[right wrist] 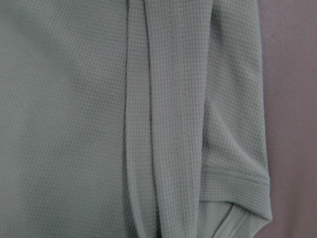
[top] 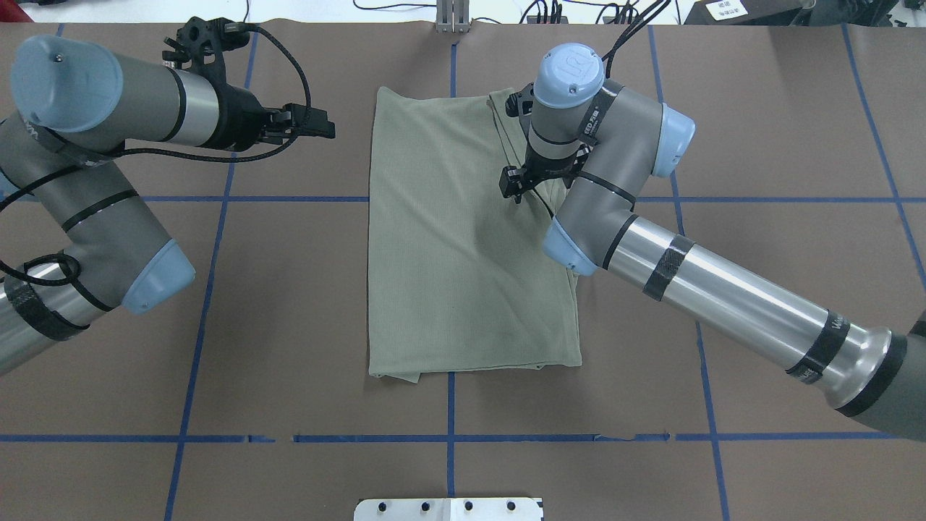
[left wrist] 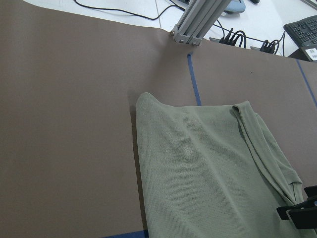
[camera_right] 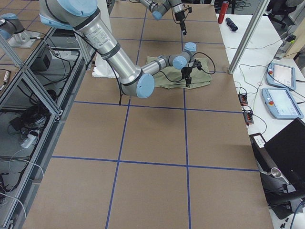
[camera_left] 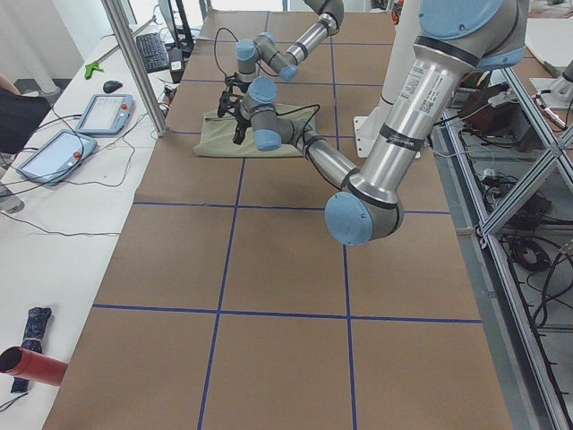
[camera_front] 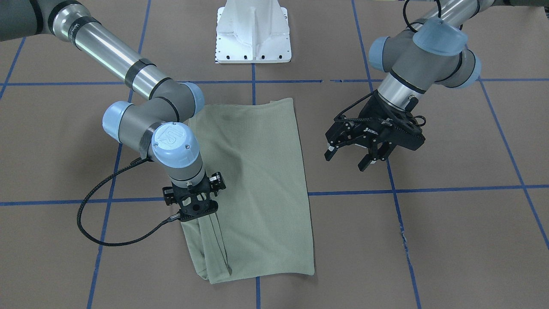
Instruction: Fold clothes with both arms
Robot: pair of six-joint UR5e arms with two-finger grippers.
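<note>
Looks like mid-fold: tidying the sleeve (right wrist: 168, 124) along one long edge of the shirt (camera_front: 257, 171). To do it well:
- Keep the sleeve strip straight & parallel to that edge, w/ the cuff (right wrist: 237, 186) inside the outline.
- Work low and slow, w/o dragging the layers beneath or bunching the knit.
- Bring the 2nd arm in after, for a matched pinch at a short end, corners level.

Lies flat at ctr of both top-down views on the brown worktop (camera_front: 450, 240). Forms a long rectangle, sleeve side at frame left in the front-facing cam and frame right in the overhead.

Right end effector (camera_front: 195, 211):
- Points straight down, wrist vertical, on or just over the sleeve-side edge, lower left of ctr in the front-facing cam.
- Shows close-up knit and a strip of bare worktop at right in the wrist cam.
- Released, not gripping cloth.

Left end effector (camera_front: 346, 159):
- Hangs right of ctr in the front-facing cam, beside the shirt but apart from it, tilted down toward the worktop.
- Fingers spread: released, holding nothing.
</note>
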